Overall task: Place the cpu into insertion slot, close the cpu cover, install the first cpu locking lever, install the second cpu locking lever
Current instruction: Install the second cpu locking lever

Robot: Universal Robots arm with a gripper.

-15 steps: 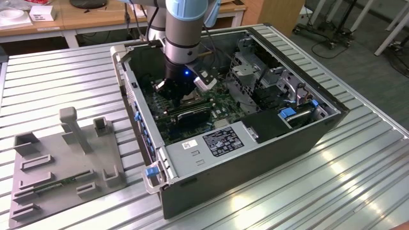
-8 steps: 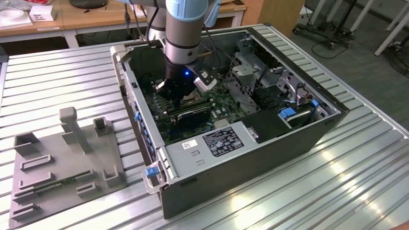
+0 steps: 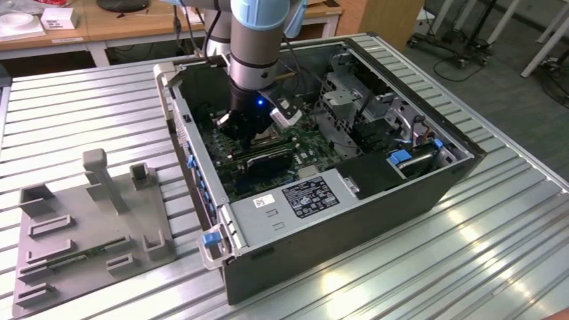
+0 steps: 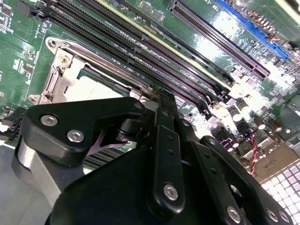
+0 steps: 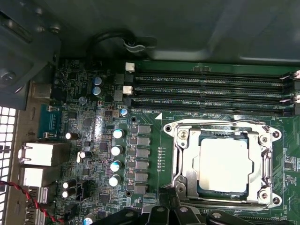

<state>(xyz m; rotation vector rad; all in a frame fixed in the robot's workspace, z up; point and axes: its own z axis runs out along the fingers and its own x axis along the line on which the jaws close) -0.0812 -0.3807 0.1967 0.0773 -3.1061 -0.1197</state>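
I see the cpu (image 5: 223, 165) seated in the slot (image 5: 183, 171), cover (image 5: 224, 131) closed over its edges. The gripper (image 3: 252, 135) hovers just above; its fingers are shut, holding nothing.

Exterior view looks down at an angle, from a way off, on the open pc case (image 3: 338, 200) and arm. Both wrist views sit close over the motherboard (image 5: 93, 117), sharing the insertion slot (image 5: 224, 165) (image 4: 70, 75) w/ memory slots (image 5: 206, 89) (image 4: 140, 56)
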